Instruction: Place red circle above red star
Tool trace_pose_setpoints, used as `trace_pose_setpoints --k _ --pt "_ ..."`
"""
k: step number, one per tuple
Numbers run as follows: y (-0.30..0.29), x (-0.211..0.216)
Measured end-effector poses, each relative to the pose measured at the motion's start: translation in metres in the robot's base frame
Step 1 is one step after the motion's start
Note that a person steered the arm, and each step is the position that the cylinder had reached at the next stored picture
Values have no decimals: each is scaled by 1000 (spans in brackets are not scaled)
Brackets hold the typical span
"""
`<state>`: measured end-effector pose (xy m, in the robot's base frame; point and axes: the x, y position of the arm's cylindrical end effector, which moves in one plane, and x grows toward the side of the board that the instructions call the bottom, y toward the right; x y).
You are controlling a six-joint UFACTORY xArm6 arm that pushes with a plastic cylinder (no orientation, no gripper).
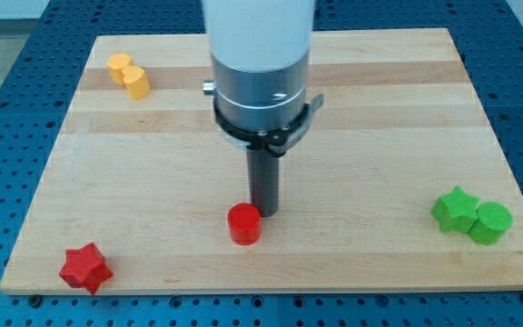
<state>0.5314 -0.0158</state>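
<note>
Camera view — red circle [244,223] seemingly touching my tip [263,213].

Blocks spread toward the board's [271,100] corners — tip near centre-bottom.
My tip [264,213] stands just right of the red circle [244,224]; the red star [85,267] lies lower left, yellow blocks [128,75] upper left, green star [455,209] touching green circle [491,222] lower right.

This looks like a robotics lab or test bench. A pale wooden board [271,100] lies on a blue metal table [7,82] drilled with a regular grid of holes, seen around the board from 9 o'clock through 12 to 3. A white and silver arm [260,64] comes down from 12 o'clock over the board. Small painted blocks [127,74] sit scattered like test pieces.
</note>
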Motion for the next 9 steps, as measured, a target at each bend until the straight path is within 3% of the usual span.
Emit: trace_pose_setpoints --k 2,3,8,9 --pt "58 22" --pt "50 29" --pt "-133 28" --pt "-147 28"
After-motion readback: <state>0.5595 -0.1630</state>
